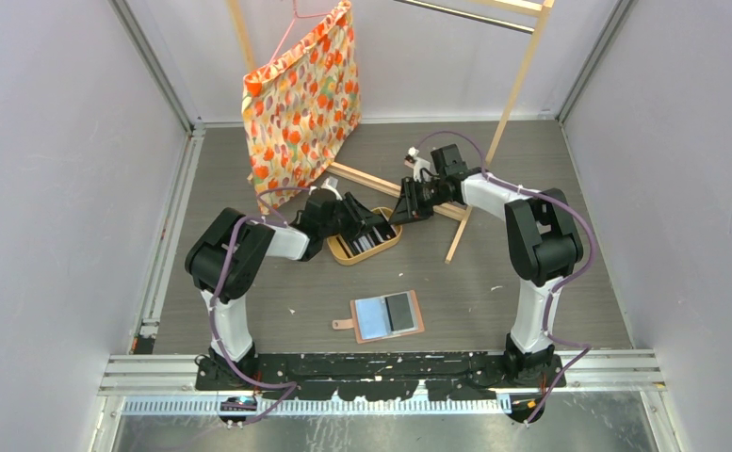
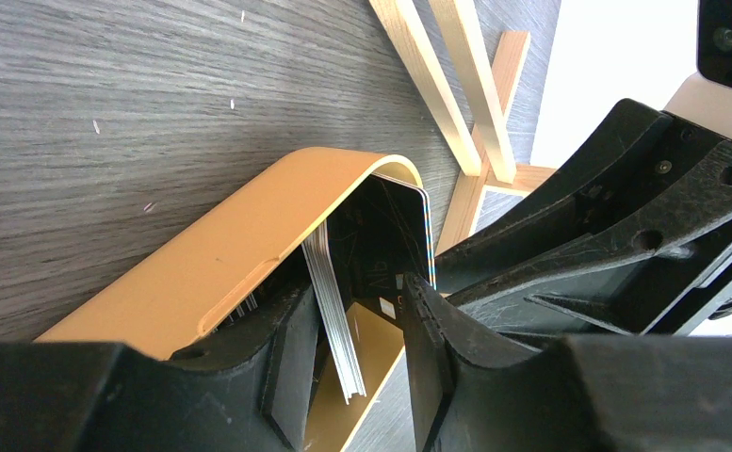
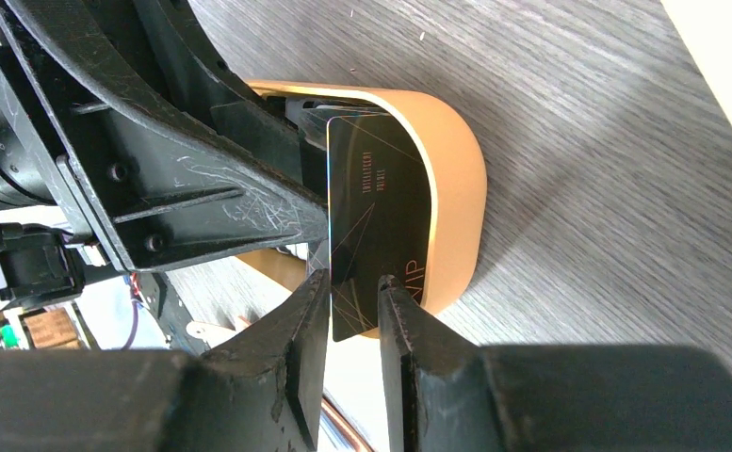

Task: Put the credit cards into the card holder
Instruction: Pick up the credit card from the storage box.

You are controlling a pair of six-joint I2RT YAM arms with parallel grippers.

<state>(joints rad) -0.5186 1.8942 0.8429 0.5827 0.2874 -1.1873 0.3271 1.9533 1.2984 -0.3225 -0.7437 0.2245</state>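
Note:
The card holder (image 1: 387,315) lies open and flat near the front of the table, showing a light-blue and a dark pocket, away from both arms. The credit cards stand on edge in an oval wooden tray (image 1: 366,252). My left gripper (image 2: 354,282) reaches into the tray (image 2: 249,235), open. A silver-edged stack of cards (image 2: 338,320) leans on its left finger, with a gap to the right one. A black card (image 3: 376,207) sticks up at the tray's rim (image 3: 456,188). My right gripper (image 3: 354,279) is open, its tips either side of that card's lower corner.
A flowered cloth (image 1: 300,104) hangs on a wooden rack at the back. The rack's base slats (image 1: 456,212) lie on the table just behind the tray and show close by in the left wrist view (image 2: 465,104). The two grippers (image 1: 390,218) are almost touching.

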